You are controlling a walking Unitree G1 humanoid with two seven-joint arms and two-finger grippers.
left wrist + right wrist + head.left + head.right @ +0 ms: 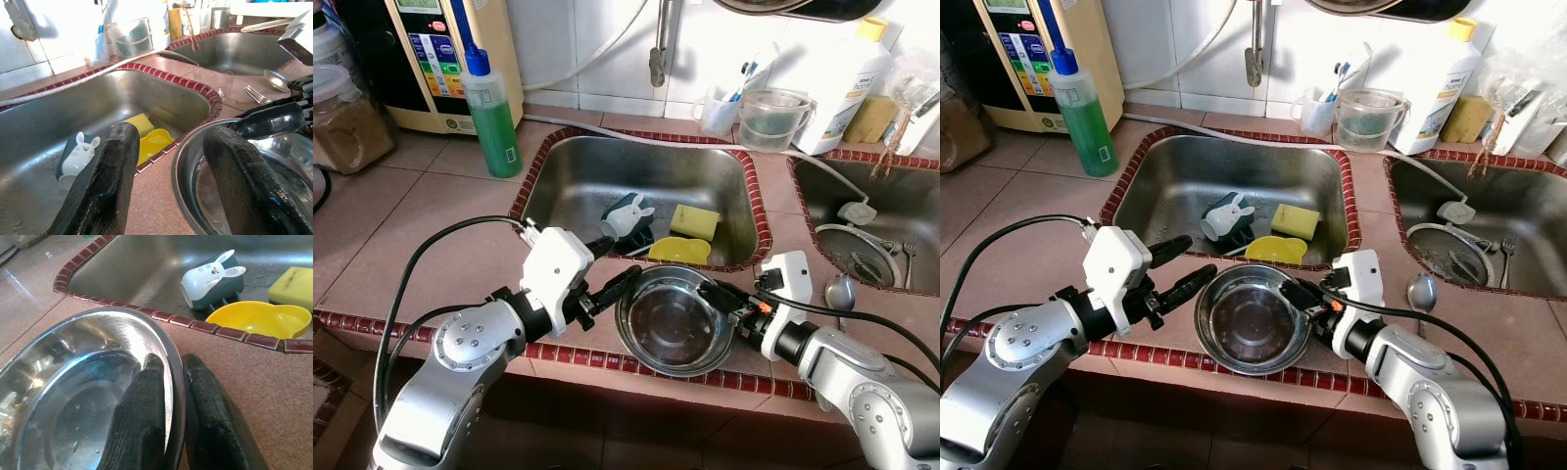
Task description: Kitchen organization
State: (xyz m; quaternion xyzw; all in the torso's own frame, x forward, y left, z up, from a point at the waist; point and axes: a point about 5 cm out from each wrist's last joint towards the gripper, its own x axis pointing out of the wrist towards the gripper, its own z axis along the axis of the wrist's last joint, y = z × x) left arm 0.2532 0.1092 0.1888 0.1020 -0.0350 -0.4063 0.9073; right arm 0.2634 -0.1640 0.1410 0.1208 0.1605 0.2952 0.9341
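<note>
Nearest the camera, a steel bowl (674, 321) is seen resting on the tiled desk (431, 211), at its near edge, just in front of the sink (636, 186). To its left, the left gripper (610, 276) is held with fingers spread apart, just beside the bowl's left rim, nothing between them. In the sink beyond, a rabbit cup (628, 215) lies on its side, with a yellow dish (680, 250) and a yellow sponge (694, 221) to its right. At the bowl's right side, the right gripper (168, 382) is clamped on the rim, one finger inside, one outside.
</note>
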